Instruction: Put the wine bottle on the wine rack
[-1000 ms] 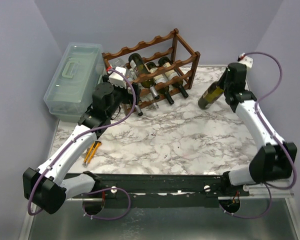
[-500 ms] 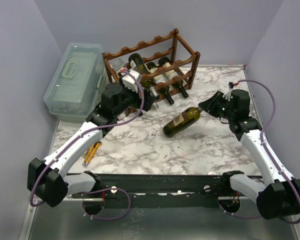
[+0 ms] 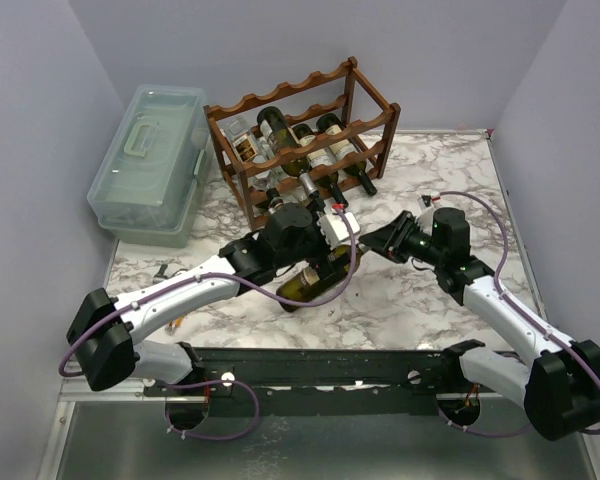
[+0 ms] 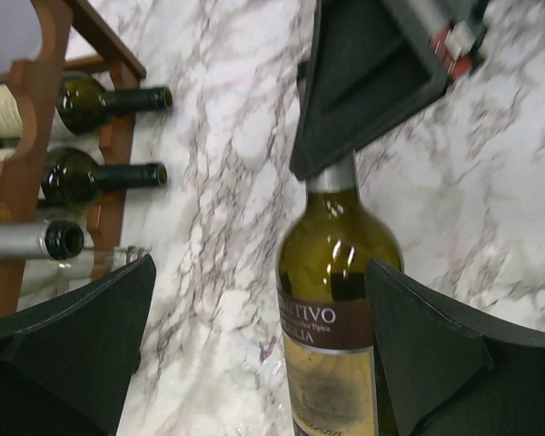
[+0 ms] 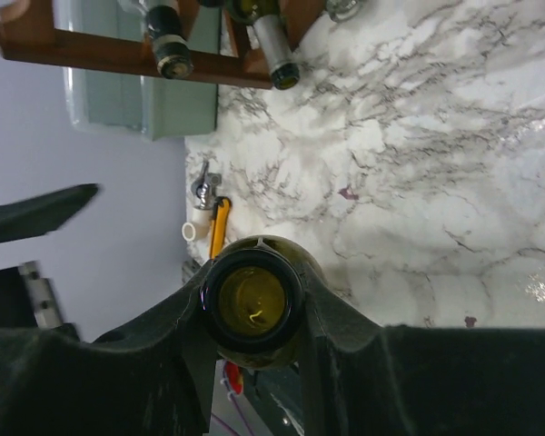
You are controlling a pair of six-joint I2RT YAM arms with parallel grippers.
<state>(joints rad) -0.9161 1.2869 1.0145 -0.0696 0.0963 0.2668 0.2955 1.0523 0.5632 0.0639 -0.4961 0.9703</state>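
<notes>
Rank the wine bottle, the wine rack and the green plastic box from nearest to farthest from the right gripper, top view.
1. wine bottle: neck clamped in the right gripper, mid-table.
2. wine rack: behind it, back edge.
3. green plastic box: far back-left.

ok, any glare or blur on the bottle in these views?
Top external: even light, sharp, no strong glare. Left wrist: wine bottle sharp, small highlights on its shoulder. Right wrist: bottle mouth sharp, marble table glary at right.
</notes>
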